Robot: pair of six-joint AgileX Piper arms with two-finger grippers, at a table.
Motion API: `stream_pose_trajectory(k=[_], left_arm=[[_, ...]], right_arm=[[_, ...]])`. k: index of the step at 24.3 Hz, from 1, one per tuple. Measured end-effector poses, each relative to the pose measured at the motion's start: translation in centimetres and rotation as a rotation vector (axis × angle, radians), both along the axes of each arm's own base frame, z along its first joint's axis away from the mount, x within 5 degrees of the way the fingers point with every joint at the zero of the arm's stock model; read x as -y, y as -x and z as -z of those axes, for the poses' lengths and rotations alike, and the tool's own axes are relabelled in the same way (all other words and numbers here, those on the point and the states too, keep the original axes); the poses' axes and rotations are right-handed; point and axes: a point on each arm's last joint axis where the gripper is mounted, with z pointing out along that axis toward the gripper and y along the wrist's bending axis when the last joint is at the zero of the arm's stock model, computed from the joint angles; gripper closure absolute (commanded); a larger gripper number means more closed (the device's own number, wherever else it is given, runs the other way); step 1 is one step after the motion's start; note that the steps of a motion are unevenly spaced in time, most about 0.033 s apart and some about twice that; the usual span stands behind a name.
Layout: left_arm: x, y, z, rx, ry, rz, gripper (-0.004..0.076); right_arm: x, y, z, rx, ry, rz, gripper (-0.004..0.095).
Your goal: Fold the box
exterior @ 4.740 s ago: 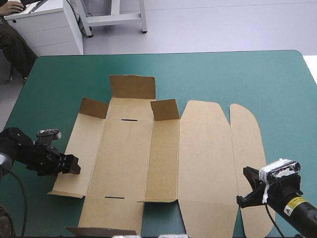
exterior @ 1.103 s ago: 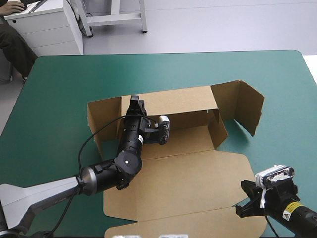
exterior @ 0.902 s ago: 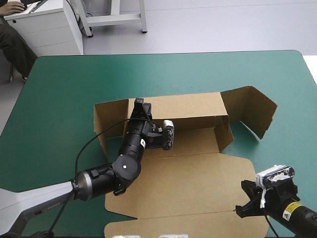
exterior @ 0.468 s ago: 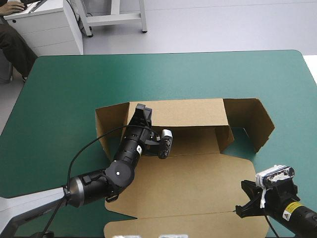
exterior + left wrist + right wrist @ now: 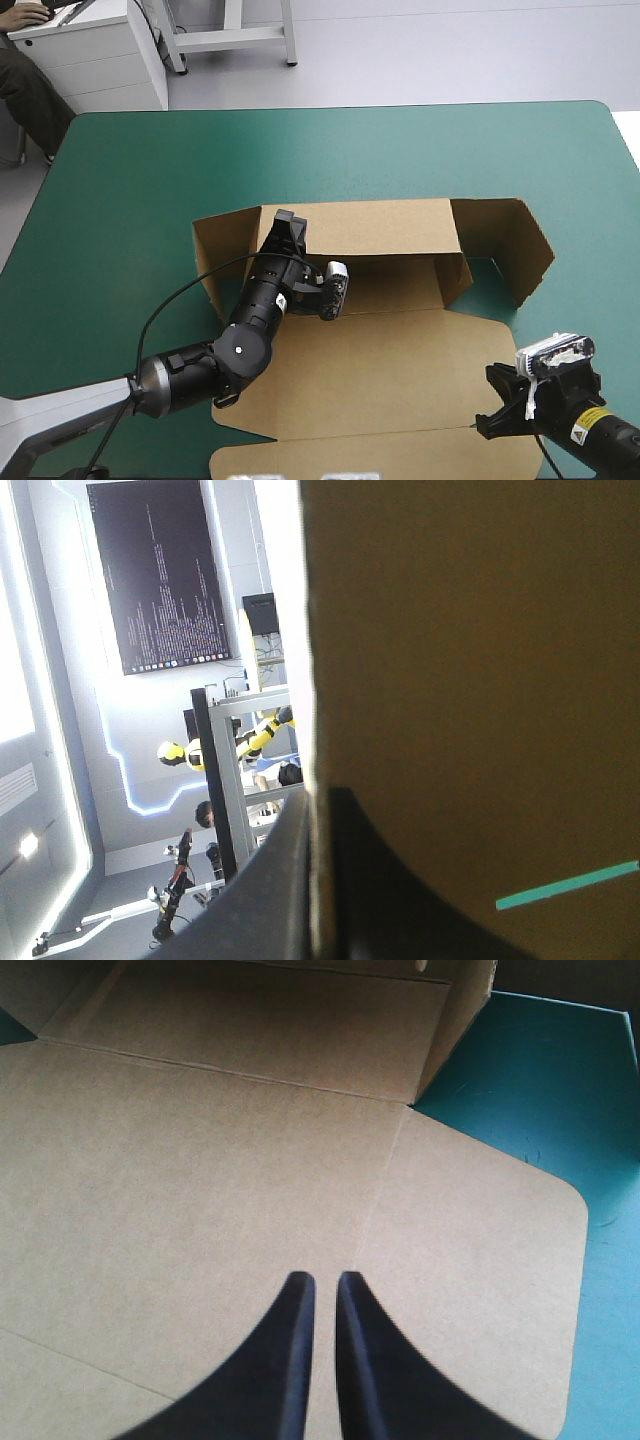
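The brown box (image 5: 380, 370) lies mid-table with its lid flat toward the front edge. Its back wall (image 5: 370, 225) stands upright, and end flaps angle forward at the left (image 5: 220, 250) and right (image 5: 510, 245). My left gripper (image 5: 285, 228) is shut on the front edge of the top panel near its left end. In the left wrist view the board (image 5: 480, 630) passes between the black fingers (image 5: 318, 792). My right gripper (image 5: 490, 415) hovers at the lid's front right corner. Its fingers (image 5: 320, 1280) are parted by a narrow slit over the lid (image 5: 200, 1180), with nothing between them.
The teal-green cover (image 5: 400, 150) shows behind the box and to its left and right. The table's front edge runs close to my right gripper. A teal strip (image 5: 565, 885) shows through a slot in the wall.
The sheet lay flat at first. My left gripper then raised the back wall and shifted it, and the right end flap swung around. Nothing has moved since just before now.
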Motion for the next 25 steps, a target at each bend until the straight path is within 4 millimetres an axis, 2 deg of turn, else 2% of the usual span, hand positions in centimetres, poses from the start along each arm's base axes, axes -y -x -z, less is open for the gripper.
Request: stream_pose_trajectory(k=[7, 9, 14, 16, 19, 25], left_arm=[[0.0, 0.0, 0.0, 0.003, -0.001, -0.005, 0.0734], [-0.1, 0.0, 0.0, 0.004, -0.001, -0.006, 0.0734], [-0.1, -0.1, -0.1, 0.007, 0.001, -0.010, 0.0734], [0.2, -0.2, -0.8, 0.004, 0.033, -0.019, 0.0734], [0.5, -0.4, -1.6, 0.006, 0.065, -0.023, 0.0734], [0.4, -0.6, -1.8, 0.021, 0.062, -0.047, 0.0734]], right_arm=[[0.0, 0.0, 0.0, 0.000, 0.000, 0.000, 0.0370], [0.0, 0.0, 0.0, -0.001, -0.001, 0.001, 0.0297], [0.0, 0.0, -0.4, -0.003, -0.034, 0.027, 0.0290], [0.3, -0.2, -1.8, 0.031, -0.082, 0.081, 0.0292], [0.6, -0.2, -2.6, 0.049, -0.102, 0.122, 0.0292], [0.6, -0.5, -2.2, -0.010, -0.073, 0.144, 0.0302]])
